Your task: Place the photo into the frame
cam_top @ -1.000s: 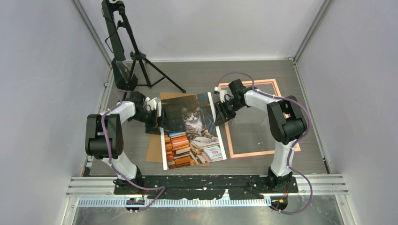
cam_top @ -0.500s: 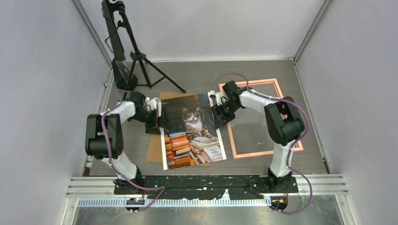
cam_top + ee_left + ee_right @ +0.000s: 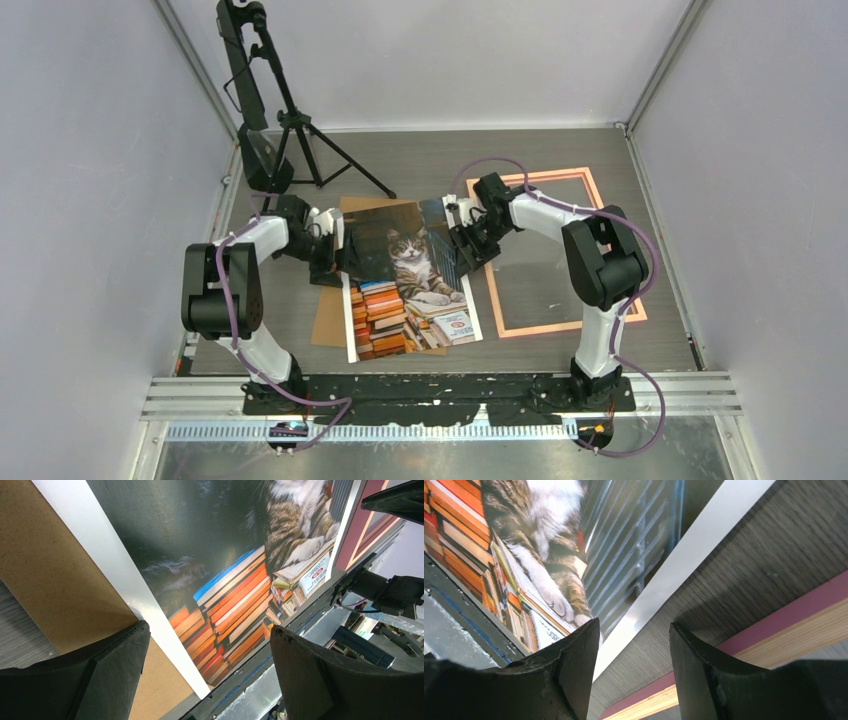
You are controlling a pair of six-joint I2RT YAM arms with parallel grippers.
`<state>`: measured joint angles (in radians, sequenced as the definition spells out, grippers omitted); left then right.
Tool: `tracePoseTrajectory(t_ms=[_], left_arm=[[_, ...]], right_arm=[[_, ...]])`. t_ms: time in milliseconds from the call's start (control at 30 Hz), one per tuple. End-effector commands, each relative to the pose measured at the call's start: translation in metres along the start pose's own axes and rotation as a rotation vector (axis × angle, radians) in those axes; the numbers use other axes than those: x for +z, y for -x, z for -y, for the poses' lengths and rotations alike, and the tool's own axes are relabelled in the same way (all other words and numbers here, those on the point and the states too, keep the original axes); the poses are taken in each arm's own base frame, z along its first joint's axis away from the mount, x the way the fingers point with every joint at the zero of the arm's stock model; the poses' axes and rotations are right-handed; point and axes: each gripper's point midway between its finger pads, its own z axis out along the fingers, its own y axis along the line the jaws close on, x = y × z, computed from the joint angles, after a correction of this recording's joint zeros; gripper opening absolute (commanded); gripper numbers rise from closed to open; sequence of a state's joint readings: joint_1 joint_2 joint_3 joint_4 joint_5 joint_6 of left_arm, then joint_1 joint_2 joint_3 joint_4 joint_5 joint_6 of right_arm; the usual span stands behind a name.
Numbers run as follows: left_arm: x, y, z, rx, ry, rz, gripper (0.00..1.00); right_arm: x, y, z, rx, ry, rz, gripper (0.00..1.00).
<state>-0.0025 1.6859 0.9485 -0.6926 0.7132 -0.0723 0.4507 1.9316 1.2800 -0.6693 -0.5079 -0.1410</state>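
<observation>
The photo (image 3: 410, 280), a tabby cat among stacked books, lies face up in the middle of the table, partly over a brown backing board (image 3: 325, 325). The salmon-pink frame (image 3: 565, 325) lies flat to its right. My left gripper (image 3: 335, 255) hangs at the photo's left edge, open wide; in the left wrist view its jaws (image 3: 210, 628) span the photo (image 3: 200, 545) and the board (image 3: 55, 575), holding nothing. My right gripper (image 3: 462, 250) is low at the photo's right edge. It stands open (image 3: 634, 625) over the photo's white border (image 3: 684, 550) and bare table, with the frame's rail (image 3: 774, 630) just beyond.
A black tripod stand (image 3: 290, 120) rises at the back left, one leg reaching toward the photo's far edge. Grey walls close in on three sides. A metal rail (image 3: 440, 395) with both arm bases runs along the near edge.
My right gripper has shifted slightly at the photo's right edge, and its jaws have widened. The left arm and the photo have not moved.
</observation>
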Motion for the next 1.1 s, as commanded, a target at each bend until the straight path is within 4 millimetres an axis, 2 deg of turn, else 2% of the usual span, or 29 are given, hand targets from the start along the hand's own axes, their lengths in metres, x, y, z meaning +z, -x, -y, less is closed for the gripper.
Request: tracePoseTrajectory(t_ms=[0,367,433,867,1067], left_arm=[[0.007,0.006,-0.004,0.042,0.005,0.02,0.95],[0.007,0.005,-0.004,0.039,0.003,0.016,0.95],[0.008,0.005,-0.005,0.039,0.004,0.017,0.95],[0.011,0.004,-0.009,0.036,0.01,0.009,0.95],[0.01,0.004,-0.008,0.043,0.012,0.017,0.95]], right_arm=[[0.012,-0.011,-0.008,0.027,0.059,-0.036,0.6],[0.031,-0.014,-0.022,0.1,0.207,-0.031,0.6],[0.032,-0.009,-0.022,0.118,0.236,-0.005,0.6],[0.01,0.006,-0.016,0.252,0.371,0.158,0.57],[0.004,0.004,-0.013,0.284,0.4,0.18,0.54]])
